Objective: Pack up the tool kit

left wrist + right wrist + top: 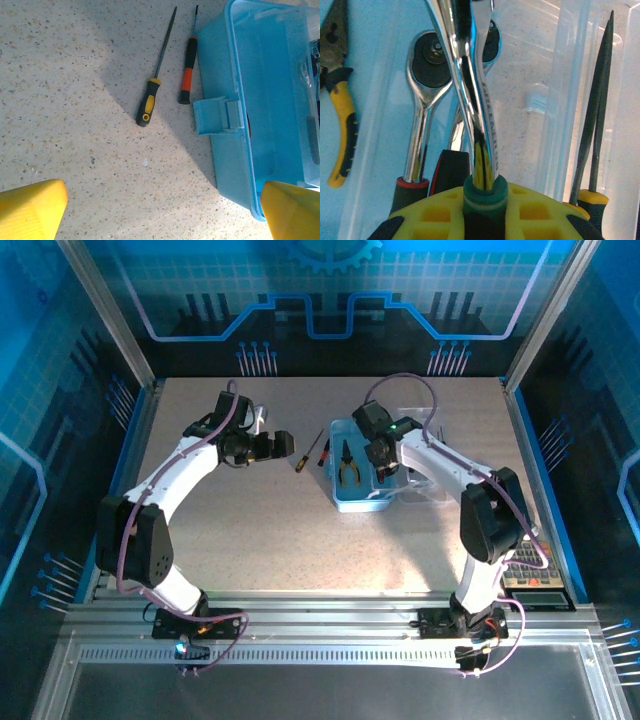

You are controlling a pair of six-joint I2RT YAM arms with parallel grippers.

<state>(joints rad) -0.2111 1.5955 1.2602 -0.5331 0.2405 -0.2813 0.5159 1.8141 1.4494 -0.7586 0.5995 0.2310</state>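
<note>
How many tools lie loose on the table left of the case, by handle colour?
Yellow-and-black screwdriver: 1
Red-and-black screwdriver: 1
Total: 2, both flat on the table beside the case, handles toward the near edge.

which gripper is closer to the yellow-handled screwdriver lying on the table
Left. The left gripper hangs open just left of the yellow-handled screwdriver; the right gripper is over the blue case, shut on a chrome tool.
</note>
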